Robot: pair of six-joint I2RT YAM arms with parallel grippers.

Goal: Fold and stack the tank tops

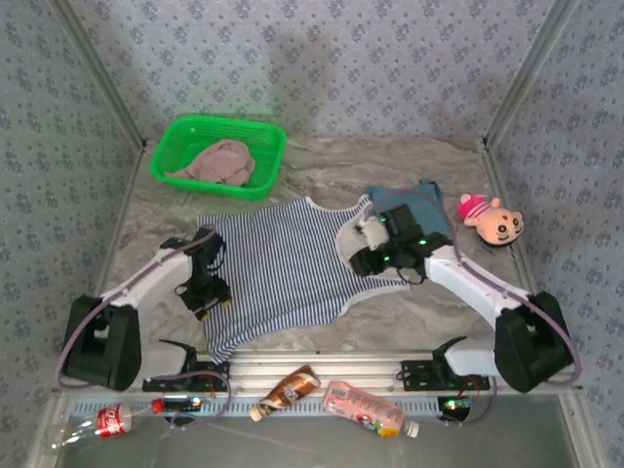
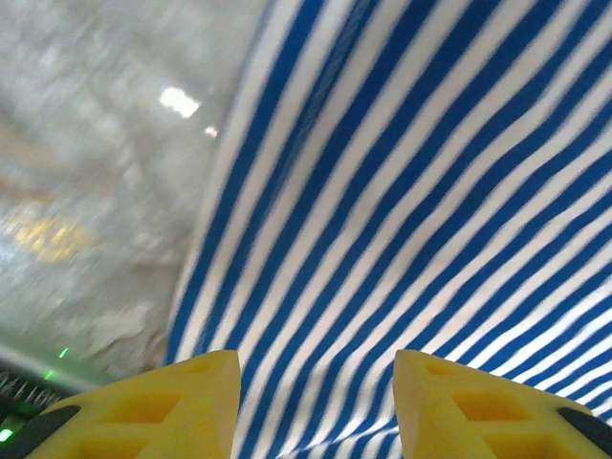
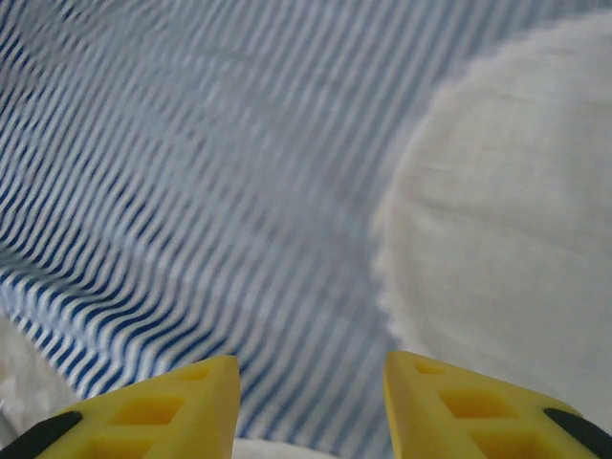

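item: striped top point(image 1: 283, 273), spread flat on table point(image 1: 390, 317). left claw point(image 2: 314, 361) over its left edge, spread, empty. right claw point(image 3: 311, 361) at its neckline, spread, empty. we advise matching pinches on both edges, then one even fold across.

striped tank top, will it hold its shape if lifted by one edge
Probably floppy: the striped tank top lies flat with soft ripples, so a lifted edge would likely sag. It looks thin, so pushing may bunch it rather than slide it whole.
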